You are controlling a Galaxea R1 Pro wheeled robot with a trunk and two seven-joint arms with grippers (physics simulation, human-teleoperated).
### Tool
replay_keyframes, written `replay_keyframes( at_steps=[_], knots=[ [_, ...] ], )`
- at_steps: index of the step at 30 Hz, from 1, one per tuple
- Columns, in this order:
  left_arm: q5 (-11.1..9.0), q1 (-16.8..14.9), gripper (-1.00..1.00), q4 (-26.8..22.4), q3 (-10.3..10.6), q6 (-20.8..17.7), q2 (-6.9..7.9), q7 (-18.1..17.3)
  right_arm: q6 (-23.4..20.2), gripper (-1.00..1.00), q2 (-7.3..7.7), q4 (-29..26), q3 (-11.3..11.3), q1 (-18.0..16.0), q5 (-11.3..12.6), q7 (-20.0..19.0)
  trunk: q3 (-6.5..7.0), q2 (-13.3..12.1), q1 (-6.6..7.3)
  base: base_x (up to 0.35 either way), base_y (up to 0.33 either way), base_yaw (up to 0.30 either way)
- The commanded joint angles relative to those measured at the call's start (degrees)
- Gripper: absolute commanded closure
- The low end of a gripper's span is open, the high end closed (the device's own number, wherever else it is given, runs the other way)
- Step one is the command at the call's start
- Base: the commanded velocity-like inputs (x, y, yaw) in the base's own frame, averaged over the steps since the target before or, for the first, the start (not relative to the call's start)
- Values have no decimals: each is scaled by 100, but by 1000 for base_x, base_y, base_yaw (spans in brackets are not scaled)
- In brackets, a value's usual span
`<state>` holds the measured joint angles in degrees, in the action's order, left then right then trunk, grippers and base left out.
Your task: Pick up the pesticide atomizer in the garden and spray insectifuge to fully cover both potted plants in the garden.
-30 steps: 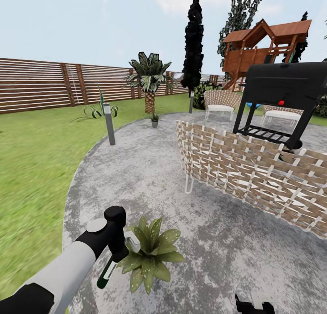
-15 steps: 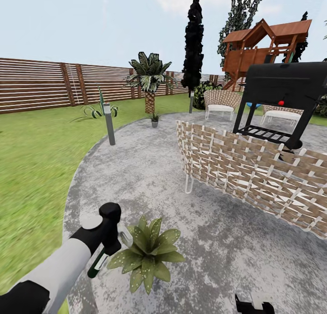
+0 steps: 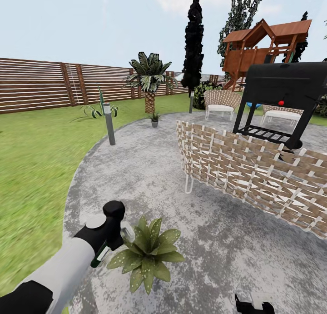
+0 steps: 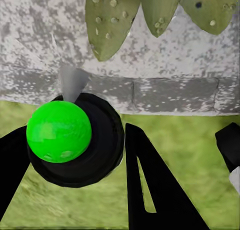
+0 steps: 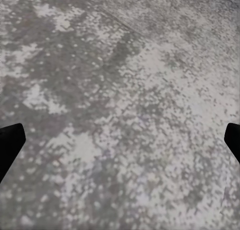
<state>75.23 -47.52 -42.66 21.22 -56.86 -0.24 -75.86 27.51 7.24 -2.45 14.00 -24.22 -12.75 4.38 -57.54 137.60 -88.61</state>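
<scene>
Dark-green slim pesticide atomizer (image 3: 101, 255) sits clamped in the left gripper (image 3: 110, 241) beside the speckled-leaved potted plant (image 3: 147, 252).

We see rough, mottled grey stone paving (image 3: 150, 177) with a matt finish, and a fence (image 3: 41, 84) of brown wooden slats. The sofa (image 3: 254, 177) back is woven wicker on thin white metal legs. The grill (image 3: 277, 96) looks matt black metal. The plant (image 3: 147, 252) has waxy, speckled leaves.
</scene>
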Motion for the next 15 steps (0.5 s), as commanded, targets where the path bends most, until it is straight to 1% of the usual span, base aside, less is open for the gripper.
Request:
replay_keyframes(
  at_steps=[1,3,4,6,8,10,15],
  knots=[
    [64,1,100,-5,2,-53,48,-60,17,-100,1,7,32,-4,-61,28,-5,2,1,0,0,0],
    [75,10,100,-5,-2,-53,95,-54,17,-100,1,7,32,-4,-61,28,-5,2,1,0,0,0],
    [78,11,100,-5,-3,-53,95,-52,17,-100,3,7,32,-4,-61,28,-5,2,1,0,0,0],
    [74,13,100,-5,-2,-53,58,4,17,-100,0,7,32,-4,-61,28,-5,2,1,0,0,0],
    [72,12,100,-11,-7,-53,-6,203,17,-100,1,5,33,-4,-61,28,-5,2,1,0,0,0],
    [76,18,100,15,0,-53,-16,249,17,-100,-1,7,33,-4,-61,28,-5,2,1,0,0,0],
    [73,41,100,57,-8,-53,65,285,17,-100,-1,7,32,-4,-61,28,-5,2,1,0,0,0]
  ],
)
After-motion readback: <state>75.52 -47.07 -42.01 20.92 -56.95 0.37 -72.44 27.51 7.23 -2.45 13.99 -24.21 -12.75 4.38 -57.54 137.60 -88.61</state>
